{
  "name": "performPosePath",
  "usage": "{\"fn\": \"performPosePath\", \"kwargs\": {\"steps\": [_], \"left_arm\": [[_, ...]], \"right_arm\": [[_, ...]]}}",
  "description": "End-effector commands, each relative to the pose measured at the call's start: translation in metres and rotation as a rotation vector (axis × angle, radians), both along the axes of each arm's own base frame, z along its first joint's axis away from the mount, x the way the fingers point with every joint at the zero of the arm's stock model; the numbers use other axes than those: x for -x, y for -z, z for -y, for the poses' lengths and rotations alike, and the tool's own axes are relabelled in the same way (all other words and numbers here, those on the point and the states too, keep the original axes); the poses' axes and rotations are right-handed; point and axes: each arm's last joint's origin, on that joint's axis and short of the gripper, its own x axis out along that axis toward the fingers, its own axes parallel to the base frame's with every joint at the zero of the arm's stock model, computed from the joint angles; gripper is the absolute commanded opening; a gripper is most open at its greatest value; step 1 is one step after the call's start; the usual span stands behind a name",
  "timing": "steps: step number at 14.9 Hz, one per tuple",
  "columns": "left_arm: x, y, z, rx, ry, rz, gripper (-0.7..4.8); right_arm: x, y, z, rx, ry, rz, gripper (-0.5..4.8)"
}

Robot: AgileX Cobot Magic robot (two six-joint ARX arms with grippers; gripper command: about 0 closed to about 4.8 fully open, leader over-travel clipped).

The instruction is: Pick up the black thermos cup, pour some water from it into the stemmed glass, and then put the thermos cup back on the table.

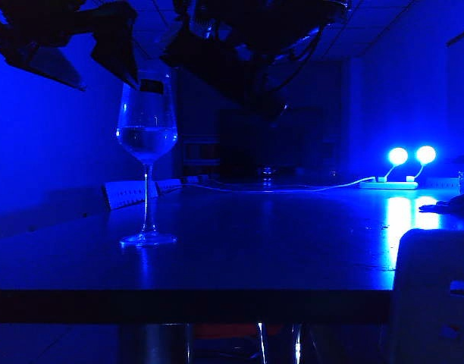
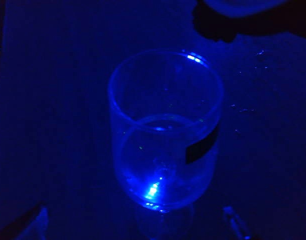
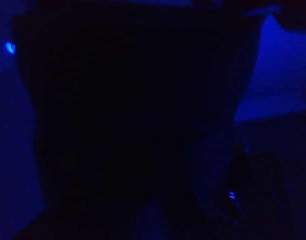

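While the stemmed glass (image 1: 147,144) stands on the table (image 1: 277,243) below the spread-jawed left gripper (image 2: 138,227), the right gripper (image 1: 217,34) hangs high, clasping the black thermos cup (image 3: 128,115).

Low exterior view along table (image 1: 239,250); left wrist above shared stemmed glass (image 2: 165,135).

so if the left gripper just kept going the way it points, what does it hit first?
Most likely the stemmed glass: the left wrist view looks at a slant into its open bowl, which already holds water. The left gripper has open jaws. Depth is unclear in this dim light.
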Motion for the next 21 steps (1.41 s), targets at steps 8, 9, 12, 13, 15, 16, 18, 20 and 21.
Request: {"fn": "performPosePath", "kwargs": {"steps": [8,9,12,13,15,16,18,20,21], "left_arm": [[-0.015,0.001,-0.006,0.021,-0.022,0.027,4.79],[-0.016,0.002,-0.009,0.023,-0.028,0.023,4.79],[-0.015,0.002,-0.009,0.027,-0.014,0.015,4.79],[-0.015,0.002,-0.009,0.027,-0.014,0.015,4.79],[-0.015,0.002,-0.009,0.027,-0.01,0.01,4.79],[-0.015,0.003,-0.008,0.031,0.0,0.005,4.79],[-0.014,0.003,-0.008,0.037,0.008,-0.006,4.79],[-0.014,0.005,-0.008,0.033,0.008,-0.018,4.79],[-0.014,0.005,-0.008,0.033,0.011,-0.022,4.79]], "right_arm": [[-0.009,-0.018,-0.002,0.032,0.002,0.203,1.65],[-0.009,-0.018,-0.002,0.057,0.001,0.223,1.65],[-0.009,-0.018,-0.002,0.084,0.0,0.247,1.65],[-0.009,-0.018,-0.002,0.11,0.0,0.269,1.65],[-0.008,-0.018,-0.003,0.116,-0.001,0.278,1.65],[-0.008,-0.018,-0.003,0.122,-0.002,0.283,1.65],[-0.008,-0.018,-0.003,0.157,-0.004,0.313,1.65],[-0.008,-0.019,-0.003,0.184,-0.003,0.35,1.65],[-0.008,-0.021,-0.003,0.176,0.0,0.366,1.65]]}}
